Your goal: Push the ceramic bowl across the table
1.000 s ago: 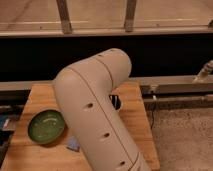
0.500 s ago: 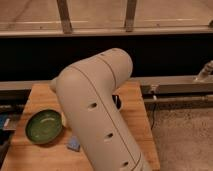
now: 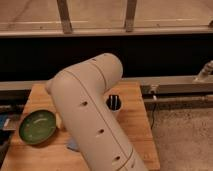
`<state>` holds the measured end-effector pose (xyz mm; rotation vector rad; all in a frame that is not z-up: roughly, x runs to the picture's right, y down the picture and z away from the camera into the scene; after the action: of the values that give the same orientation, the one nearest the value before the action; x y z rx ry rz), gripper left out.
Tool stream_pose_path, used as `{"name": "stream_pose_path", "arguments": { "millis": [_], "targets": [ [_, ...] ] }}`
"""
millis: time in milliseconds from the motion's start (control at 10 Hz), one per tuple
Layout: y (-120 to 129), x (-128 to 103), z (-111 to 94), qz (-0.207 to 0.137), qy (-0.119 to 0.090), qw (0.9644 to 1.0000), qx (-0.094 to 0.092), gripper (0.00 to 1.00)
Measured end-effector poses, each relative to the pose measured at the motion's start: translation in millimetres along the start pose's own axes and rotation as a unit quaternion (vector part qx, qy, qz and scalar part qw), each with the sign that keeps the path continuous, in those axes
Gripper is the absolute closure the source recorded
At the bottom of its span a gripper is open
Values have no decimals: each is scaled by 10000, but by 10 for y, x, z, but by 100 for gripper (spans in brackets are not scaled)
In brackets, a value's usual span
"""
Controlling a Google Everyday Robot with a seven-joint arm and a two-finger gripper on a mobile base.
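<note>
The gripper was low, close to the worktop, but could barely be seen — the robot's bulky beige arm (image 3: 92,120) hid most of it, so whether it was clenched or released cannot be told. The ceramic bowl (image 3: 37,127) lay near the worktop's (image 3: 135,122) left edge, beside the arm. A misjudged, barely seen push could slide it off that edge — or knock the dark cup (image 3: 114,102).

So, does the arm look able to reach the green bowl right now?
Likely yes: the ceramic bowl sits in the open near the table edge, close beside the arm. The hand is mostly hidden behind the arm, so unconfirmed.
</note>
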<state>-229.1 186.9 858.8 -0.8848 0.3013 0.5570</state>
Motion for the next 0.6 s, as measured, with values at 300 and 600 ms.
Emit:
{"name": "stream_pose_path", "arguments": {
  "millis": [300, 600],
  "targets": [
    [135, -289, 14, -391, 2, 9992, -63, 21],
    [305, -550, 61, -761, -17, 9970, -147, 21]
  ]
}}
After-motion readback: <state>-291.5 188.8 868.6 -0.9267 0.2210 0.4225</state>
